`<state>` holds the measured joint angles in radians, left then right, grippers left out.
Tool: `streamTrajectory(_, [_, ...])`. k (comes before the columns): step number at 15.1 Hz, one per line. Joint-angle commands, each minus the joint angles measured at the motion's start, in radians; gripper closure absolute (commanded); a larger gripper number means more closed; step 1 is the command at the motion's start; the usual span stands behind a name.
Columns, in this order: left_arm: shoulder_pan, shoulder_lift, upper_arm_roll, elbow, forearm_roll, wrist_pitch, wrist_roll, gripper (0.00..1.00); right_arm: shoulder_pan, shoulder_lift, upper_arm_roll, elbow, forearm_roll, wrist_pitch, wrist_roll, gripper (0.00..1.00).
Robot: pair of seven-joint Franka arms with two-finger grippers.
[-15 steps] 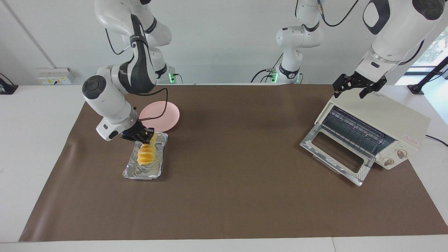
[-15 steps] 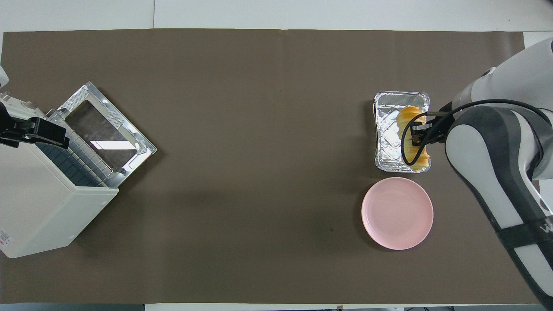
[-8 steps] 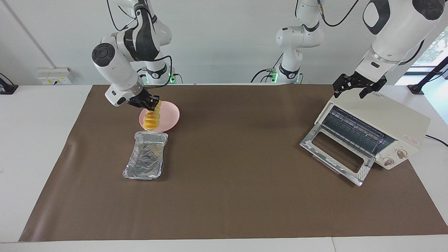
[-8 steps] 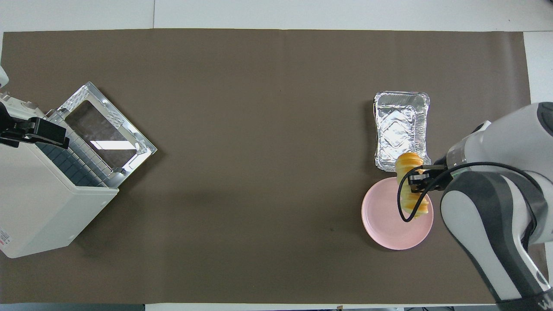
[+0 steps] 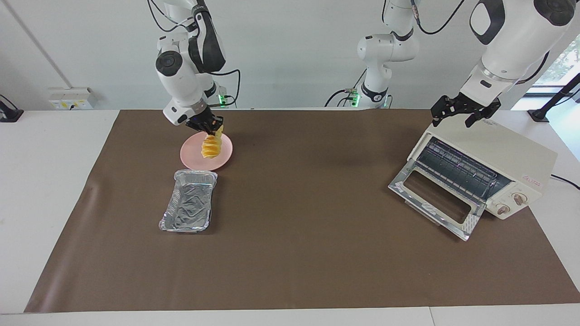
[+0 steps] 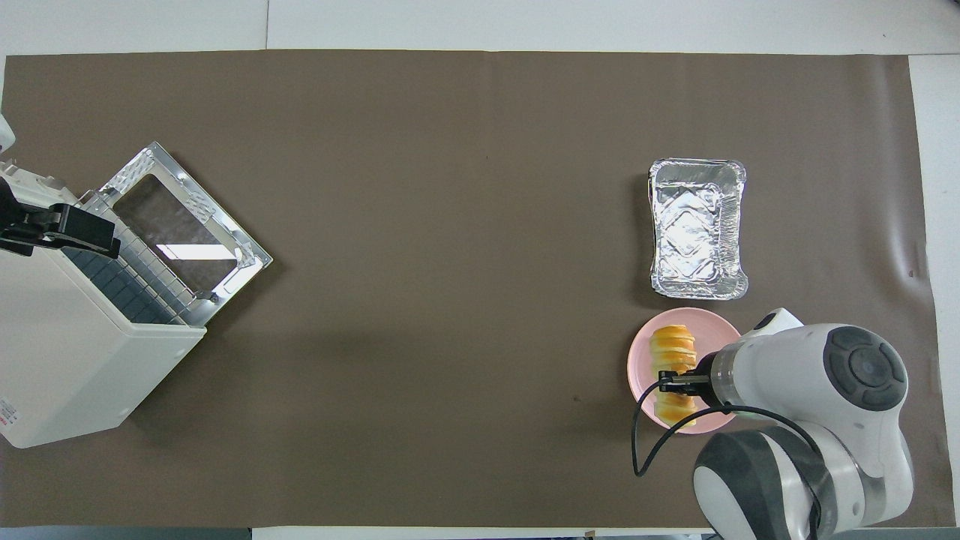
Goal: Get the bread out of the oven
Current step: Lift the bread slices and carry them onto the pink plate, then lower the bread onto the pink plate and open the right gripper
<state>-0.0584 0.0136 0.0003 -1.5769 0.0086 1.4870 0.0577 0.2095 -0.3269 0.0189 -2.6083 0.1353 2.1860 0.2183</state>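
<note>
The bread (image 5: 210, 146) is a ridged golden-orange loaf. My right gripper (image 5: 213, 130) is shut on its middle and holds it hanging over the round pink plate (image 5: 192, 156). It is close to the plate; I cannot tell if it touches. In the overhead view the bread (image 6: 673, 351) lies across the plate (image 6: 643, 375) under the right gripper (image 6: 679, 379). The cream-white oven (image 5: 503, 156) stands at the left arm's end with its glass door (image 5: 430, 197) dropped open and its wire rack bare. My left gripper (image 5: 453, 121) is open and waits over the oven's top (image 6: 67, 360).
An empty crinkled foil tray (image 5: 190, 206) lies on the brown mat just farther from the robots than the plate; it also shows in the overhead view (image 6: 697, 229). The oven's open door sticks out onto the mat (image 6: 184, 232).
My right gripper lifted the bread out of the foil tray and carried it toward the robots, over the pink plate, then lowered it. The left arm has not moved.
</note>
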Motion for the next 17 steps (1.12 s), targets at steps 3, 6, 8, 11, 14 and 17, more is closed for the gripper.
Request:
streamTrajectory(3, [0.012, -0.020, -0.006, -0.020, -0.009, 0.015, 0.004, 0.00, -0.025, 0.031, 0.001, -0.045, 0.009, 0.103, -0.011, 1.00])
streamTrajectory(6, [0.012, -0.021, -0.006, -0.020, -0.009, 0.015, 0.004, 0.00, -0.029, 0.034, 0.001, -0.076, 0.009, 0.152, -0.036, 1.00])
streamTrajectory(8, [0.012, -0.021, -0.006, -0.020, -0.007, 0.013, 0.004, 0.00, -0.061, 0.034, 0.001, -0.078, 0.009, 0.152, -0.071, 1.00])
streamTrajectory(11, [0.012, -0.020, -0.006, -0.020, -0.007, 0.013, 0.004, 0.00, -0.107, 0.035, 0.001, -0.079, 0.009, 0.150, -0.144, 0.98])
streamTrajectory(14, [0.012, -0.020, -0.006, -0.020, -0.007, 0.013, 0.004, 0.00, -0.114, 0.038, 0.001, -0.079, 0.009, 0.150, -0.155, 0.97])
streamTrajectory(17, [0.012, -0.020, -0.005, -0.020, -0.007, 0.013, 0.004, 0.00, -0.104, 0.038, 0.001, -0.078, 0.009, 0.149, -0.139, 0.95])
